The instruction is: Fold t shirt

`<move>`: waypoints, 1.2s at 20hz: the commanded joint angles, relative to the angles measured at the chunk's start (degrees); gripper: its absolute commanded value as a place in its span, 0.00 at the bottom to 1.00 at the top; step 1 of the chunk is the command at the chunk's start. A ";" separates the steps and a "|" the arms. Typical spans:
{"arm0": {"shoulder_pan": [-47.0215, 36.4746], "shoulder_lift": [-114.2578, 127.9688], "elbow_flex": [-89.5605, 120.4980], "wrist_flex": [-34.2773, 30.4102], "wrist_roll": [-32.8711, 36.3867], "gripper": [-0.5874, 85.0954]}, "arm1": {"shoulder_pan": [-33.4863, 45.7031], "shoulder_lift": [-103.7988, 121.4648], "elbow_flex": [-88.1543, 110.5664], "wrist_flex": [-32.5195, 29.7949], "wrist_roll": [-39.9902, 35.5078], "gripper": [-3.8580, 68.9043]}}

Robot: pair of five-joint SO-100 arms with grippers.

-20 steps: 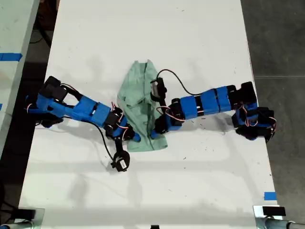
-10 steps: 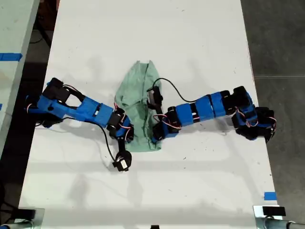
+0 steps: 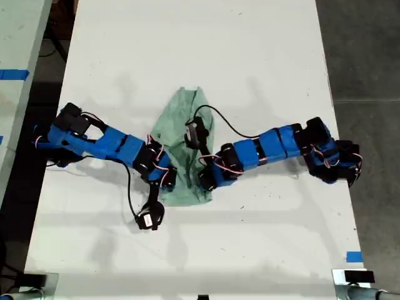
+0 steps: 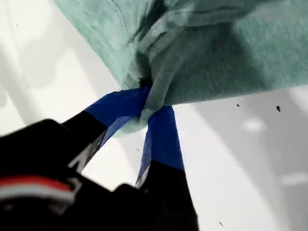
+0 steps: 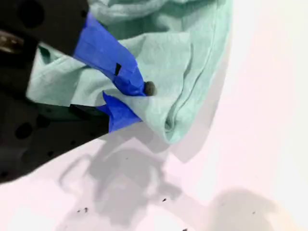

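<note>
The pale mint-green t shirt (image 3: 176,122) lies wrinkled in the middle of the white table (image 3: 187,37), between two blue arms. My first gripper (image 3: 169,182), coming from the exterior view's left, is shut on the shirt's lower edge; its wrist view shows the blue fingers (image 4: 162,139) pinching a bunched fold of the t shirt (image 4: 231,48). My second gripper (image 3: 203,181), coming from the exterior view's right, is shut on the shirt's other lower corner. In the second wrist view that gripper (image 5: 129,98) clamps a folded corner of the t shirt (image 5: 192,62).
The table's edge (image 3: 329,94) drops to dark floor on the exterior view's right. A blue tape mark (image 3: 354,256) sits near the lower right corner of that view. A second pale surface with blue tape (image 3: 14,74) stands on its left. Small dark specks (image 3: 242,207) dot the table.
Both grippers have moved toward the exterior view's bottom, dragging the shirt's lower edge with them. The shirt has slid slightly down and its lower part has spread wider.
</note>
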State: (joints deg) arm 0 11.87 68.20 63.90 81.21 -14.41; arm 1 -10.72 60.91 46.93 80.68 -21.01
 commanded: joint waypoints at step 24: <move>-72.33 48.87 -1.49 9.93 49.83 0.00 | 58.36 39.64 -2.55 19.25 -29.53 0.13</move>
State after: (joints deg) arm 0 -57.83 109.60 66.53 90.88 33.93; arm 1 45.62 92.90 46.49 96.06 -48.87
